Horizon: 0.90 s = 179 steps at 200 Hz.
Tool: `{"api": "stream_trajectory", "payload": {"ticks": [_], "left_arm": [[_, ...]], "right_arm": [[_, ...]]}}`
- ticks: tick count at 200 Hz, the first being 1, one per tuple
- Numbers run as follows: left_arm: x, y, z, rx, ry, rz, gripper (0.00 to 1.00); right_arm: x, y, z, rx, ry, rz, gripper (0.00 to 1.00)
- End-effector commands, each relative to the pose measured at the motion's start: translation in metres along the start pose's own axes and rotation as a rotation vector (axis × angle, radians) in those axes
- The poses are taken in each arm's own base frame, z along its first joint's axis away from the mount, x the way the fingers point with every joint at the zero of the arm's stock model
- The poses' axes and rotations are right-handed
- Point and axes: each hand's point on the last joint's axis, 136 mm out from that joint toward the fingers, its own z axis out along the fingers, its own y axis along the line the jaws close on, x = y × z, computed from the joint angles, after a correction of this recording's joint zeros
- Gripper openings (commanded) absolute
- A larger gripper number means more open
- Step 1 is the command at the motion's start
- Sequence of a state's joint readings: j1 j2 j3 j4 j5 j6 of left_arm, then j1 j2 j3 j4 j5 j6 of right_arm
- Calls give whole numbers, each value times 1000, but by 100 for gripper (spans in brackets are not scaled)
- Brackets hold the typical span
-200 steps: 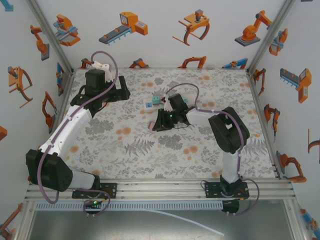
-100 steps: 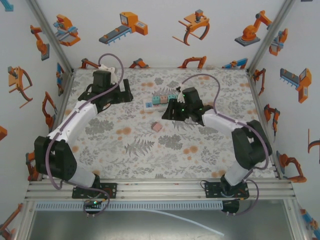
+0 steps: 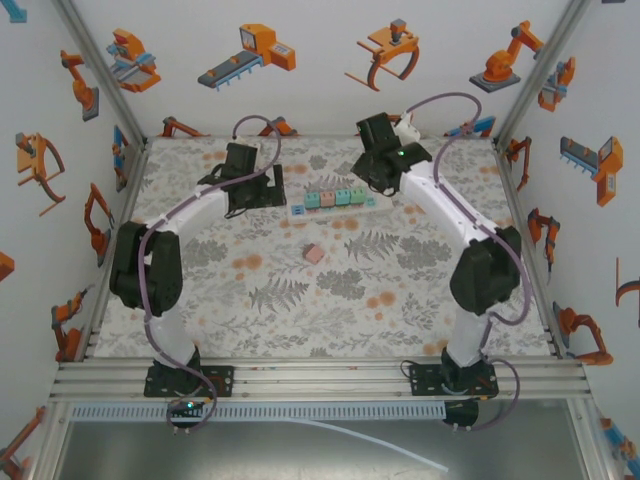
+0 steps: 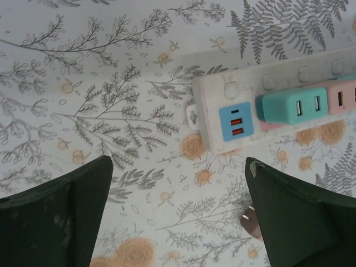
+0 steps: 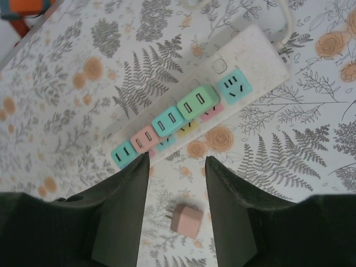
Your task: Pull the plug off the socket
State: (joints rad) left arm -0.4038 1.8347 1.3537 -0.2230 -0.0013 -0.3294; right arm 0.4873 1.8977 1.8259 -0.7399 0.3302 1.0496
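1. Hovering my left gripper point(image 4: 178, 178) just off the USB end of the power strip point(image 4: 222, 94), fingers point(image 4: 61, 222) spread wide, with nothing between them but the flowery table point(image 4: 83, 83).
2. From the overhead camera, the left gripper point(image 3: 255, 188) sits to the left of the power strip point(image 3: 335, 198). It's close, and as far as I can tell it isn't touching.
3. My right gripper point(image 5: 176, 167) is above the far edge of the power strip point(image 5: 245, 53), fingers point(image 5: 119, 217) a little apart and gripping nothing. From overhead it point(image 3: 378, 165) is by the strip's right end, on the far side.
4. The loose pink plug point(image 5: 187, 220) is off the strip, lying on its side on the table with its prongs showing. From overhead it point(image 3: 314, 254) is on the near side of the strip, well apart from it. My left wrist camera just catches its edge point(image 4: 251, 221) past one finger.
5. Four cubes are plugged into the strip in a row: teal cube point(image 5: 123, 151), pink cube point(image 5: 144, 136), second teal cube point(image 5: 168, 121) and green cube point(image 5: 197, 101). Next is a bare teal outlet point(image 5: 235, 86) at the cord end.
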Motion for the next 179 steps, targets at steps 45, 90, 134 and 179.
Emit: {"api": "stream_trajectory", "payload": {"ticks": [45,90,134,179], "left_arm": [[-10,-33,32,105,-46,11,96],[0,-31,53,104,-25,11,95],[15,-31,70,111,31,-11,89],[31,-26,78,99,81,-14,84]], "right_arm": [[20,-32,38,332,126,292,48],[34,-40,70,378,169,380,50],[37,-35,92,361,193,419,51],[50,-38,104,371,225,424,52]]}}
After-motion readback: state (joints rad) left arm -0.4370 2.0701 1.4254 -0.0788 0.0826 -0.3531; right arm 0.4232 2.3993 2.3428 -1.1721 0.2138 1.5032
